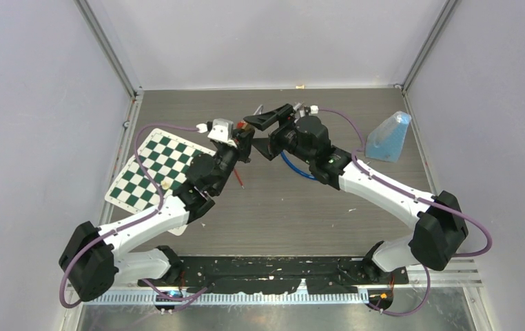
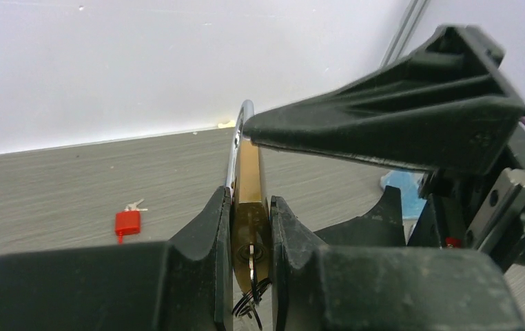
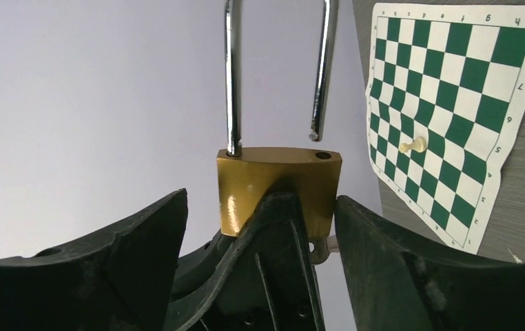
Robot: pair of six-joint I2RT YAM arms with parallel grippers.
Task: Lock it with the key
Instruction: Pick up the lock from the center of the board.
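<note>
Left gripper: clamped on the flat faces of the brass padlock, holding it up off the table, near the middle of the far edge.
Right gripper: spread wide, one finger either side of the padlock's narrow edges, gripping nothing.
Shackle: open. The long leg sat in the body and the short leg hung free just clear of its hole, both running crosswise in front of the right gripper.
Key: in the keyhole at the padlock's bottom end, ring dangling, opposite the shackle.
Nearer arm: the right, I judged. The shackle needed pushing along its legs into the body.
Elsewhere: chessboard with a pawn by the left edge, and a red tag lying apart.
</note>
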